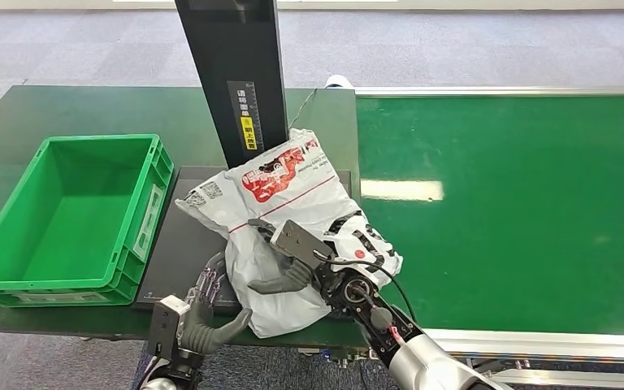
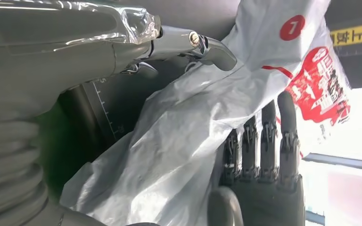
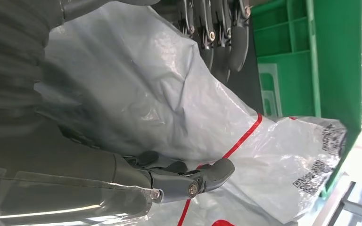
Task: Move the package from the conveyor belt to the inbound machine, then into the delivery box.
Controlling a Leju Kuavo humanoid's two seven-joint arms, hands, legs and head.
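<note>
Head view: white plastic package point(image 1: 280, 213) with red print and a barcode label lying crumpled across the dark flat platform of the inbound machine point(image 1: 180, 244), right part hanging over toward the conveyor belt point(image 1: 504, 211). Black upright post point(image 1: 236, 73) of the machine standing just behind the package, yellow label on it. Right hand point(image 1: 305, 260) on top of the package's near right part, open, fingers over the plastic, thumb at the near side. Left hand point(image 1: 203, 313) at the near left edge of the package, fingers pointing up against the plastic, thumb stretched right under the bag's lower edge; touching it, but full grasp cannot be told here. Green delivery box point(image 1: 16, 244) to the left of the platform, just beside it, open top. All on a dark green table point(image 1: 16, 114).

Left wrist view: package point(image 2: 179, 141) close up, grey-white plastic with red print. Right hand with fingers point(image 2: 287, 136) straight and flat against the bag, left hand's fingers at the bag's edge. Ruler marks visible on the platform behind.

Right wrist view: package point(image 3: 169, 94) lying against the open right hand, red stripe and barcode showing. Delivery box point(image 3: 311, 56) beyond the bag.
</note>
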